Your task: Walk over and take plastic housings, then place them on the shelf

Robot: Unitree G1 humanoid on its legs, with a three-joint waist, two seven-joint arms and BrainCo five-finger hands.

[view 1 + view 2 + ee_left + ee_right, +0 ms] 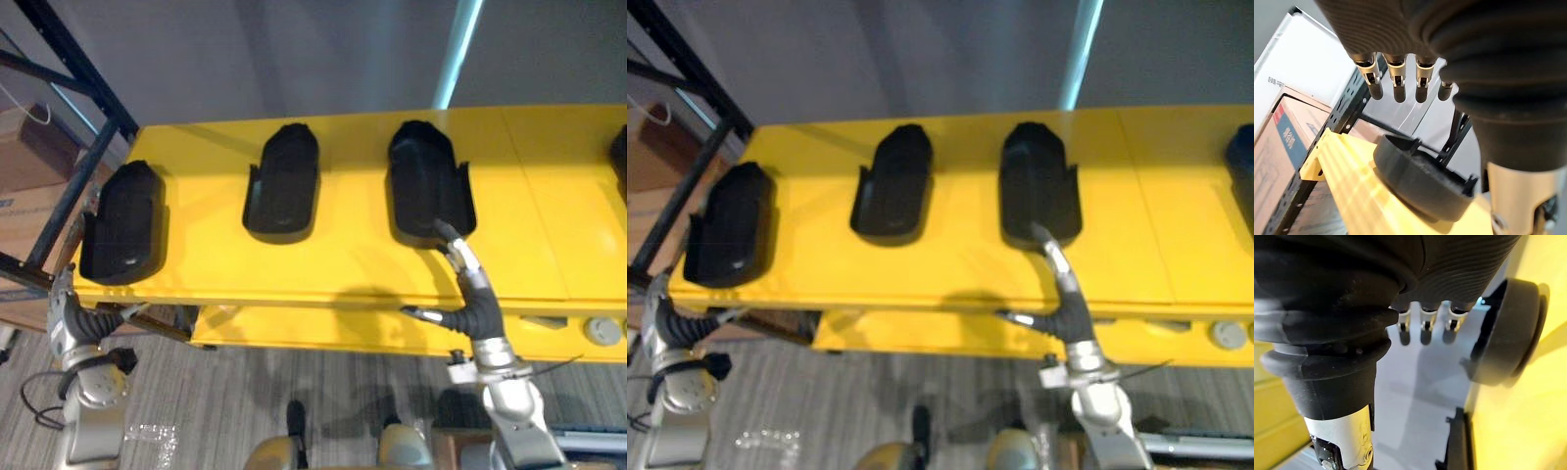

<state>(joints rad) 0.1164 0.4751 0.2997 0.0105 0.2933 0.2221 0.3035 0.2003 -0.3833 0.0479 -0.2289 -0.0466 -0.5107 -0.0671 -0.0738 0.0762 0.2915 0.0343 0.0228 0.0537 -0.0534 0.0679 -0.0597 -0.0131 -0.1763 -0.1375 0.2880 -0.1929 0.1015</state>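
At left, black steel rack frame (80,64) of slanted beams, with perforated upright (1347,105) seen close up, and behind it brown cardboard boxes (24,147), 1 bearing a red-and-blue printed band on its side. At rear, plain grey wall (294,49) crossed by 1 slim pale-teal vertical strip (462,49), with white panel (1308,63) just above the boxes. Below, grey streaked carpet floor (245,392) and, at far right, 1 round grey disc (603,331).

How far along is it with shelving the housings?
Done: left housing, middle housing and third housing lie on the yellow shelf; a fourth housing at its right edge. In hand: nothing; right hand open, fingers at the third housing, left hand open by the shelf's left corner. Left: cannot tell.
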